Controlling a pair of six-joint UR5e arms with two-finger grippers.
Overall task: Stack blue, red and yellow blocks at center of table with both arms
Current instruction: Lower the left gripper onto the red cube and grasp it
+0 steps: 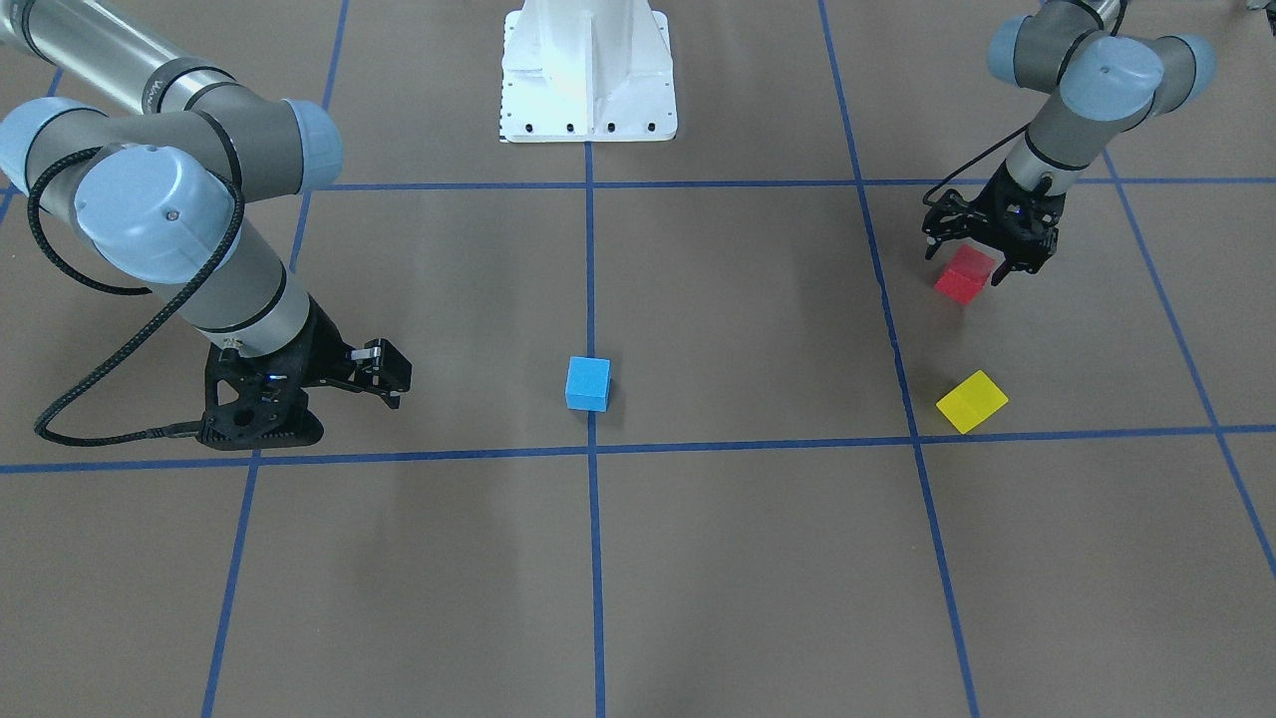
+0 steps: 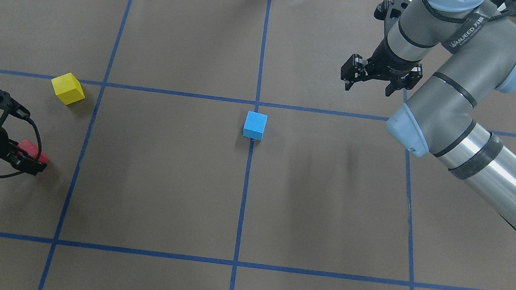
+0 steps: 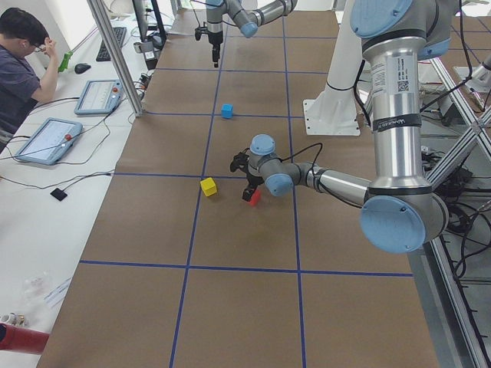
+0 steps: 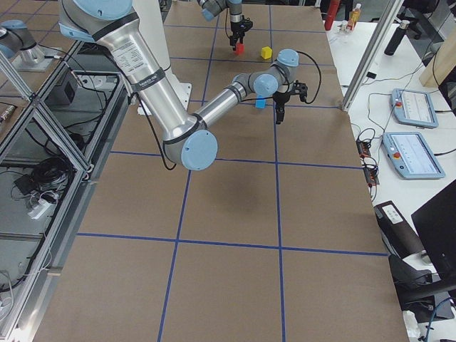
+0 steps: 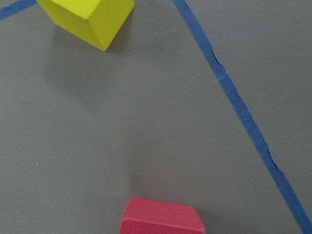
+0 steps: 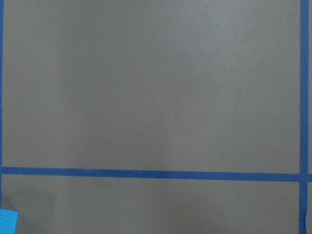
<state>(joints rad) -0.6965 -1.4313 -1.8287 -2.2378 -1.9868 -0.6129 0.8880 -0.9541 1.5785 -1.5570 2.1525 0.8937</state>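
The blue block (image 2: 254, 125) sits at the table's center on a blue tape line, just off the crossing; its corner shows in the right wrist view (image 6: 7, 222). The red block (image 1: 964, 275) rests on the table at the robot's left, and shows at the bottom of the left wrist view (image 5: 162, 220). My left gripper (image 1: 965, 265) is open and low over the red block, its fingers on either side of it. The yellow block (image 1: 972, 402) lies a short way beyond it, also in the left wrist view (image 5: 87, 19). My right gripper (image 2: 368, 86) is open, empty, and raised to the far right of the blue block.
The robot's white base (image 1: 588, 75) stands at the table's near-robot edge. Blue tape lines (image 2: 243, 202) divide the brown table into squares. An operator (image 3: 19, 69) sits at a side desk with tablets, off the table.
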